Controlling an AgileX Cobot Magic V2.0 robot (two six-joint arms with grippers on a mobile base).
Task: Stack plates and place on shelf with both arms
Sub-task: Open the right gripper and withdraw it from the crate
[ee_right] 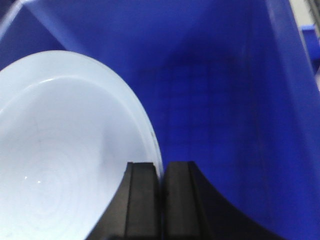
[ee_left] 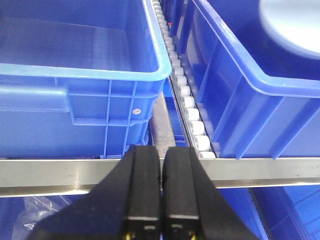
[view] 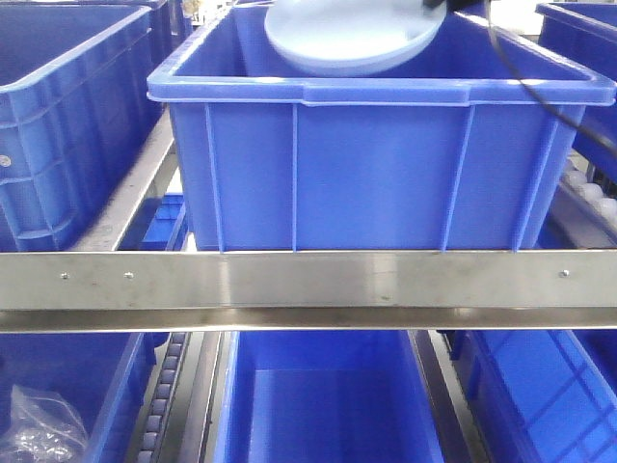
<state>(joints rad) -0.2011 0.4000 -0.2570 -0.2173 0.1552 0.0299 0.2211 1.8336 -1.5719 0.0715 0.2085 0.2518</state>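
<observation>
A pale bluish-white plate (view: 347, 39) hangs tilted inside the top of the middle blue bin (view: 386, 174) on the shelf. I cannot tell whether a second plate lies under it. In the right wrist view the plate (ee_right: 65, 150) fills the left side, and my right gripper (ee_right: 161, 167) is shut on its right rim, over the bin's interior (ee_right: 225, 100). My left gripper (ee_left: 161, 152) is shut on nothing. It hovers in front of the steel rail (ee_left: 260, 170), left of the bin holding the plate (ee_left: 295, 25).
Another blue bin (view: 67, 116) stands to the left on the same shelf level, with a white roller track (ee_left: 185, 95) between the two. A steel rail (view: 308, 289) crosses the front. Lower bins (view: 318, 405) and a plastic bag (view: 43, 429) sit below. A black cable (view: 521, 77) hangs at right.
</observation>
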